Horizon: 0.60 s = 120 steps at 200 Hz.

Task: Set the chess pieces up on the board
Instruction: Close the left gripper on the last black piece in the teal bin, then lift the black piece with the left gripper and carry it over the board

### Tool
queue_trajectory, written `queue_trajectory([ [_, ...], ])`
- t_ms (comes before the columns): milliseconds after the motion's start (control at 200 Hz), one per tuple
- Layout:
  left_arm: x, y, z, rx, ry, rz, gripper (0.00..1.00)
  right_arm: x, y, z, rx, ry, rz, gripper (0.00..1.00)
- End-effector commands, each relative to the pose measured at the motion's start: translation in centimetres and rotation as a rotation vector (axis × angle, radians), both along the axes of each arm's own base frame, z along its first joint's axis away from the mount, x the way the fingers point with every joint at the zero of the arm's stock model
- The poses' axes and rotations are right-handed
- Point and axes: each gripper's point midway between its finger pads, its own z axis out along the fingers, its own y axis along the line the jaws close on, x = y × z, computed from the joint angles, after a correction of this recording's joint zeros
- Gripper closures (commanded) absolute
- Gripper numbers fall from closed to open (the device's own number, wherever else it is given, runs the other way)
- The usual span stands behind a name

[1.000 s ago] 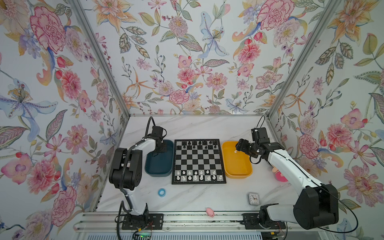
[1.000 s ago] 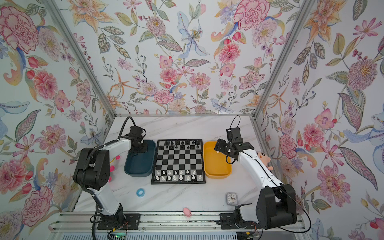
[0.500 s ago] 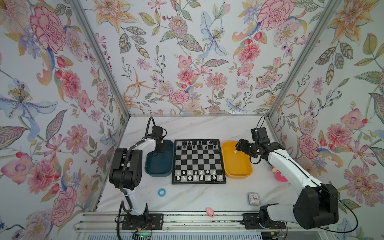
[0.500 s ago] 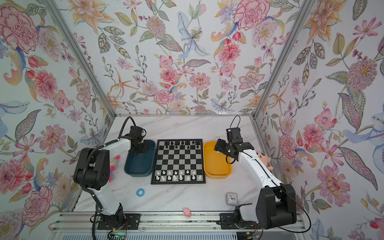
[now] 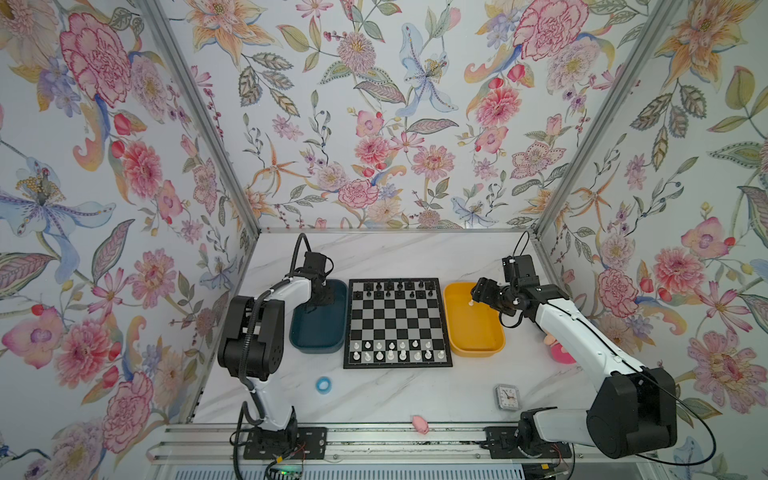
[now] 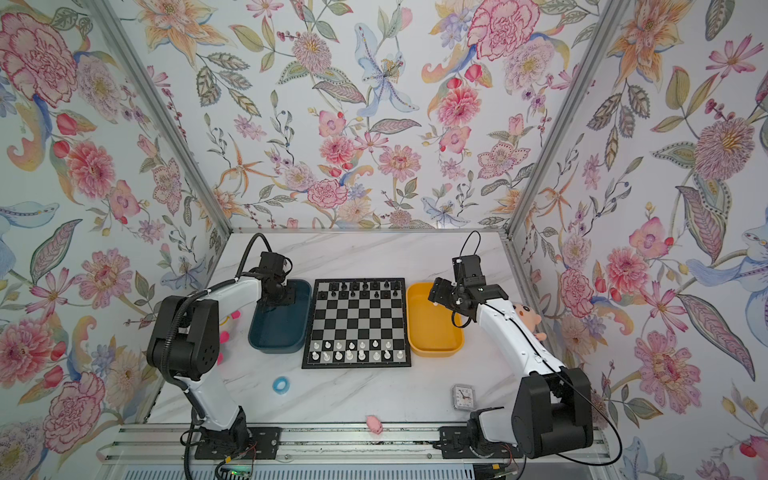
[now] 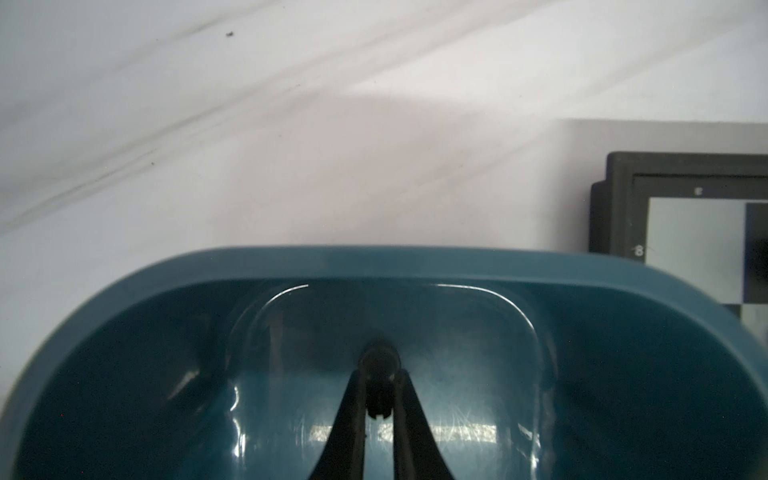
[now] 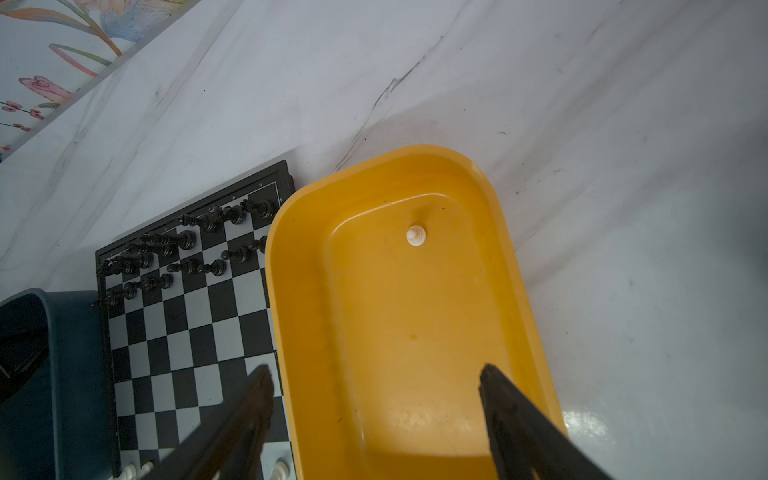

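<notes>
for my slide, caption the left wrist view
Left fingers shut on a black chess piece inside the teal bin beside the board

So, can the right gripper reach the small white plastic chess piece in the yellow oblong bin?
Probably yes: the right gripper hangs open above the yellow bin, with nothing else near the white piece.

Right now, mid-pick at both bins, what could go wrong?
The left gripper pinches the black piece by its fingertips only; it may twist out on lifting. On the board the black pieces stand crowded, so placing it could topple neighbours. The open right gripper could nudge the white piece away.
</notes>
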Motion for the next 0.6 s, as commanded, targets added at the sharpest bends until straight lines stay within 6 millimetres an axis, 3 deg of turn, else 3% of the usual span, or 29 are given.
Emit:
queue_trajectory([
  [0,0.3,-0.1,2.5,0.014,-0.05,-0.011,0.97,-0.4,0.0,-0.9,0.007,0.036,-0.001,0.21],
  [596,0.2,-1.0,7.7,0.016,-0.143,-0.03,0.96,-0.3,0.7,-1.2,0.023,0.04,0.018,0.21],
])
